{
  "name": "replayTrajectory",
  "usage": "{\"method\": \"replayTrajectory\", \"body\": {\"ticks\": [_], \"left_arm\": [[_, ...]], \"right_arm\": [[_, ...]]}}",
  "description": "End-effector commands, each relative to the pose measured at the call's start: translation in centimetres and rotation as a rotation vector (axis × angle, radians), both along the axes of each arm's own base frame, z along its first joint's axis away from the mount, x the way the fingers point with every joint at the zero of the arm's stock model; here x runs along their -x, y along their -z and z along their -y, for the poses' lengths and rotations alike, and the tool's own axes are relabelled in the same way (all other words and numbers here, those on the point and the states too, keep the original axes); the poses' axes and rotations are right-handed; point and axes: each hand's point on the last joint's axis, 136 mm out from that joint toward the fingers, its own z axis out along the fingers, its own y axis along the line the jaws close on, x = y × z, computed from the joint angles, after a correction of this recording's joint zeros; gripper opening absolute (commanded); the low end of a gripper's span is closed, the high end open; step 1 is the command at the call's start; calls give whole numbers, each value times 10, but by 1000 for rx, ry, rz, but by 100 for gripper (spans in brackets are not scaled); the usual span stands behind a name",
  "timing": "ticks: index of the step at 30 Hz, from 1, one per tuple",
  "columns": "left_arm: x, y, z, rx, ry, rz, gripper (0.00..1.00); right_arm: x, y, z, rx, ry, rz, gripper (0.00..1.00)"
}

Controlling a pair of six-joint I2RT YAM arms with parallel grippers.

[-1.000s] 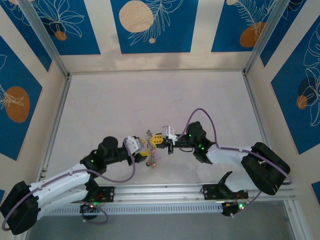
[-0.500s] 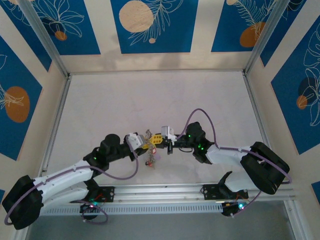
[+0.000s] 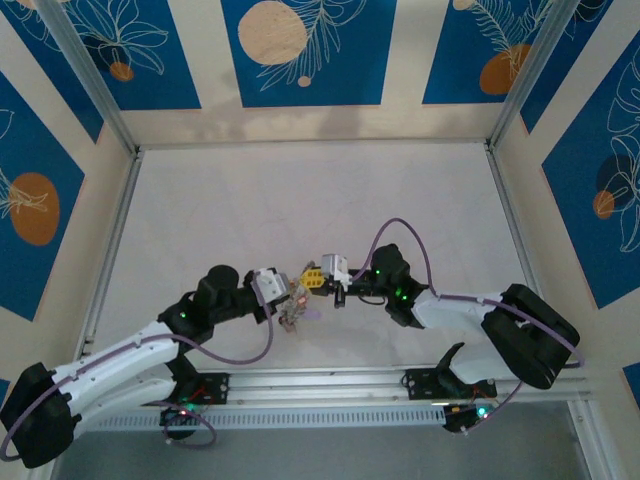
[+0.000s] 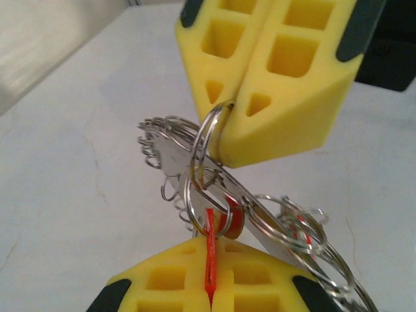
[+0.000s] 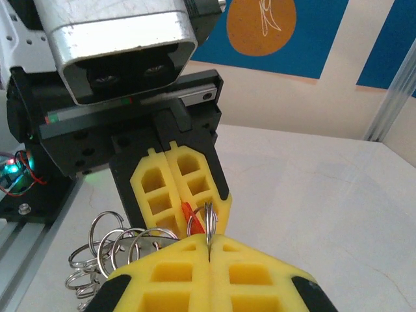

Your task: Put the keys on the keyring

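1. From above: meeting nose to nose with the left gripper [image 3: 289,292] and the right gripper [image 3: 313,281] over the near middle of the table [image 3: 300,190]. Dangling the keyring [image 3: 293,312] between and just below them, hard telling whether clear of the surface.
2. Left wrist: clamping the left gripper [image 4: 211,250] together on a red tag [image 4: 208,279]. Opposite, pinching a wire loop [image 4: 193,156] with the right gripper [image 4: 227,140], jaws closed. Hanging the keyring [image 4: 170,159] right between both tips, flat metal threaded through tangled rings.
3. Right wrist: gripping the wire loop [image 5: 208,221] edge-on in the right gripper [image 5: 209,246], facing the left gripper [image 5: 181,195] and its red tag [image 5: 188,216]. Trailing spare rings [image 5: 110,244] to one side.
4. Likely risking a slip: tugging either way could be pulling the thin tag or loop from so narrow a pinch, and snagging on the tangle could be dropping the whole bunch.
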Motion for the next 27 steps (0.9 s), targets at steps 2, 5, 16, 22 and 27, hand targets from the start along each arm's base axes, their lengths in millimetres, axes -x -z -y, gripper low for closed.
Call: {"method": "replayTrajectory", "body": {"ticks": [2,5,16,22,27], "left_arm": [[15,-14,5,-84,120,2,0],[16,-19,3,-150,144,2,0],[18,-42,0,-328,242,11,0],[14,-47,-8,-489,303,27,0],[5,-61,-4,-533,332,82,0]], "right_arm": [[-3,4,2,49,35,91,0],[-3,9,5,75,46,119,0],[0,27,7,172,62,197,0],[-6,32,11,193,130,202,0],[-7,30,19,155,162,197,21]]}}
